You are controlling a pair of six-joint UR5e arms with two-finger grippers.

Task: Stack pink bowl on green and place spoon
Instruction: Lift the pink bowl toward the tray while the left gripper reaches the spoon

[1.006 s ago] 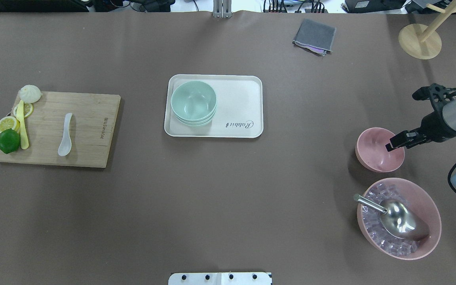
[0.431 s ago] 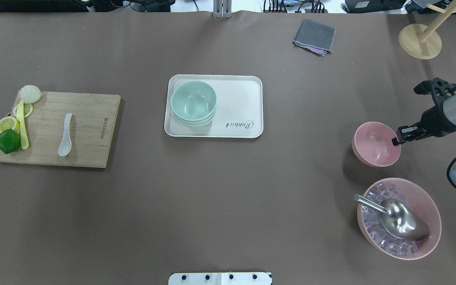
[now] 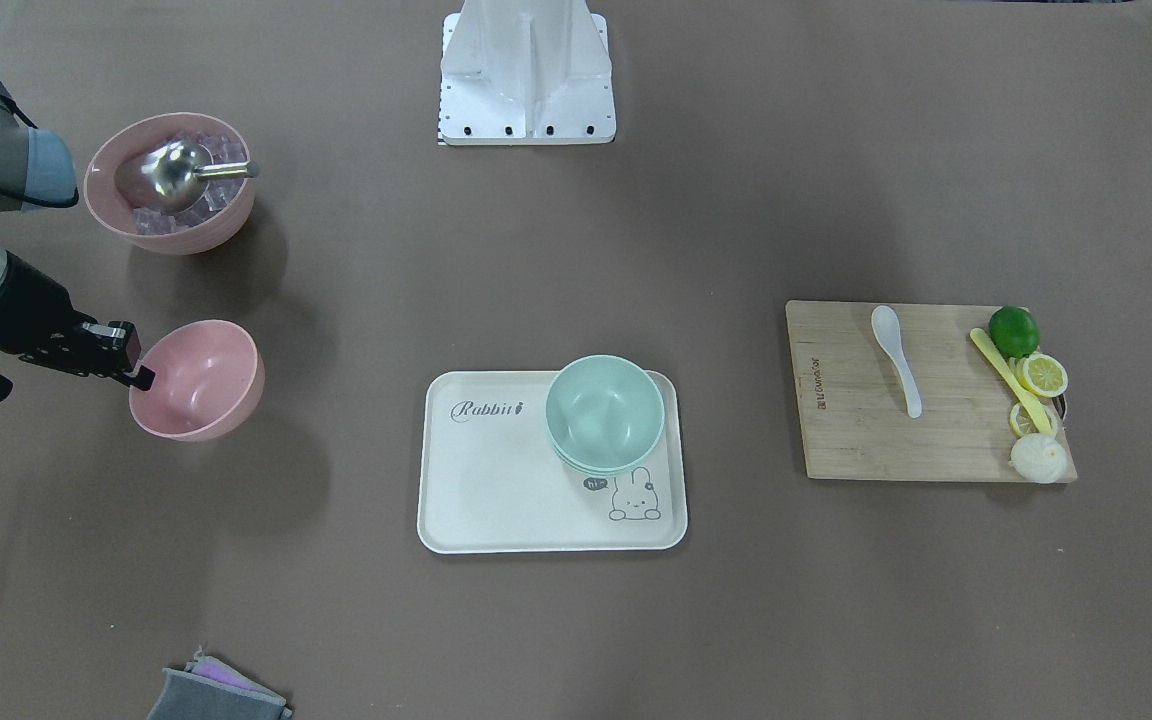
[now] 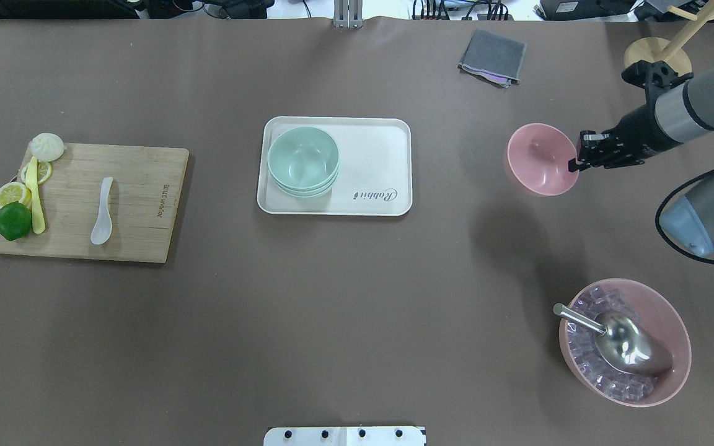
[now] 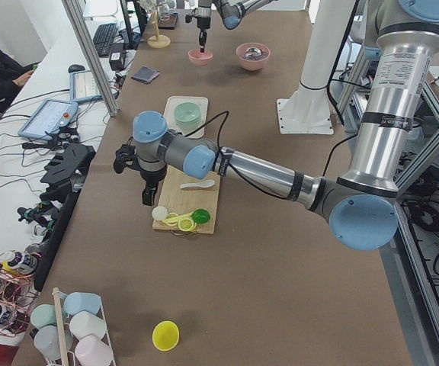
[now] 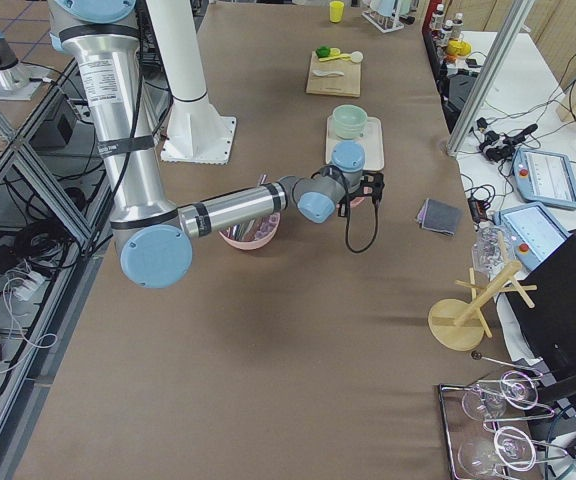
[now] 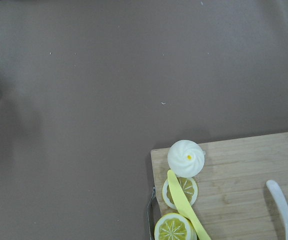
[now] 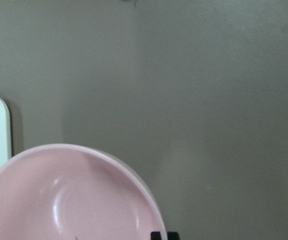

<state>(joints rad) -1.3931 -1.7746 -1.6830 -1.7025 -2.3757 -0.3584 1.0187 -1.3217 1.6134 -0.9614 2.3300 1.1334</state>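
Note:
My right gripper [image 4: 574, 164] is shut on the right rim of the small pink bowl [image 4: 542, 160] and holds it above the table, to the right of the tray; this also shows in the front view [image 3: 139, 375]. The stacked green bowls [image 4: 303, 160] sit at the left end of the white tray [image 4: 382, 155]. The white spoon [image 4: 103, 212] lies on the wooden cutting board [image 4: 140, 204] at the left. My left gripper [image 5: 149, 197] hangs above the table by the board's far-left corner; it is open, though I cannot tell how wide.
A large pink bowl [image 4: 682, 337] of ice cubes with a metal scoop [image 4: 626, 344] stands front right. A grey cloth [image 4: 493, 57] and a wooden stand [image 4: 657, 65] are at the back right. A lime, lemon slices, a yellow knife and a bun [image 4: 47, 146] lie at the board's left edge.
My right gripper closed on the pink bowl's rim, lifted it, and carried it away from the robot and left toward the tray. The rest is unmoved.

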